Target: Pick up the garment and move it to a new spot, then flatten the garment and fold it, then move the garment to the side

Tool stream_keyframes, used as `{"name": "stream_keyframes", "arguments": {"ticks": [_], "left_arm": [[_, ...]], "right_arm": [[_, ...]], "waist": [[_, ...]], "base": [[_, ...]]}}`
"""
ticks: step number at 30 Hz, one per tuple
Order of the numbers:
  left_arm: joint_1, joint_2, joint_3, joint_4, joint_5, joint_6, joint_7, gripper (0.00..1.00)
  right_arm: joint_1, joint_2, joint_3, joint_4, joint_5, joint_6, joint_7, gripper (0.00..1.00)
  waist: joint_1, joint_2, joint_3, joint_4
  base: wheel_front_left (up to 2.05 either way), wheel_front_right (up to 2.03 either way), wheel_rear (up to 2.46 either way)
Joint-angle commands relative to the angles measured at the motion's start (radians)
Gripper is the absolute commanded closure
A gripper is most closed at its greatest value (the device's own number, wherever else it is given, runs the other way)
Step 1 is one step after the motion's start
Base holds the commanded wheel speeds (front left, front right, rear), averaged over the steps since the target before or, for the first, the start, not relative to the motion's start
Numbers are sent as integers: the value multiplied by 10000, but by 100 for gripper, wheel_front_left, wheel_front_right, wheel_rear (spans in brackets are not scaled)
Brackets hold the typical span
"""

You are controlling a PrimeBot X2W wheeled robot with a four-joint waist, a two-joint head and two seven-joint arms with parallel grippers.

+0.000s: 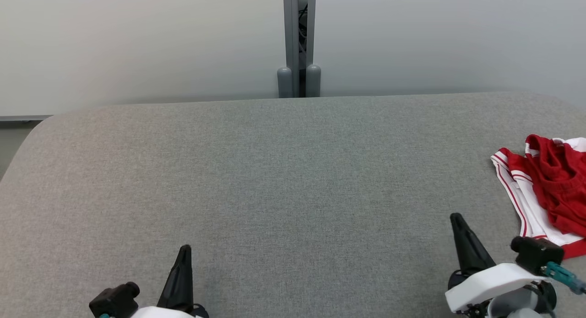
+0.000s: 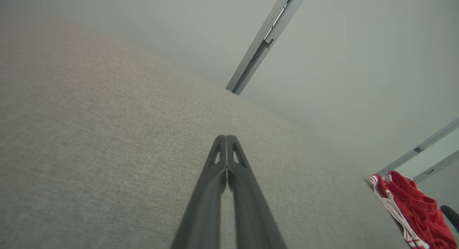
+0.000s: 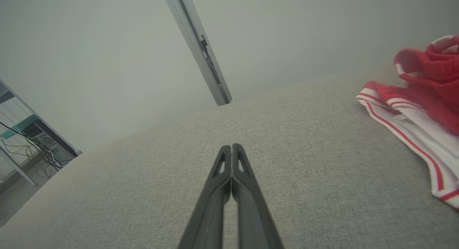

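We seem to be in a lab or test bay, not a home. A wide table point(image 1: 274, 171) padded in plain grey fabric stands against pale partition panels point(image 1: 137, 43) joined by a bare metal post point(image 1: 299, 34) with wiring inside. Off to one side, a metal rack point(image 3: 19, 126) and loose cables point(image 3: 50, 163) trail over the floor.

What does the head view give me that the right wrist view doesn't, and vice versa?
Head view: the left gripper, shut, at the lower left. Right wrist view: a rack with loose cables beyond the table edge. Both: the shut right gripper, the crumpled red and white garment lying to its right, apart from it, and the grey upright on the wall.
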Motion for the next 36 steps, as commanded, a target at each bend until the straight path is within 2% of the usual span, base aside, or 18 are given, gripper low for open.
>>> {"name": "stream_keyframes", "arguments": {"ticks": [1,36], "left_arm": [[-397,16,-26,-117,-376,-80,19,100],[-1523,35,-657,266,-4655,-512,405,100]], "right_arm": [[-24,-65,-242,-245,420,0,158,100],[541,-104,-2706,-1102,5211,1,2216,100]], "waist": [[0,-1,-2,-6],[0,-1,-34,-156]], "base": [[0,0,0],[0,0,0]]}}
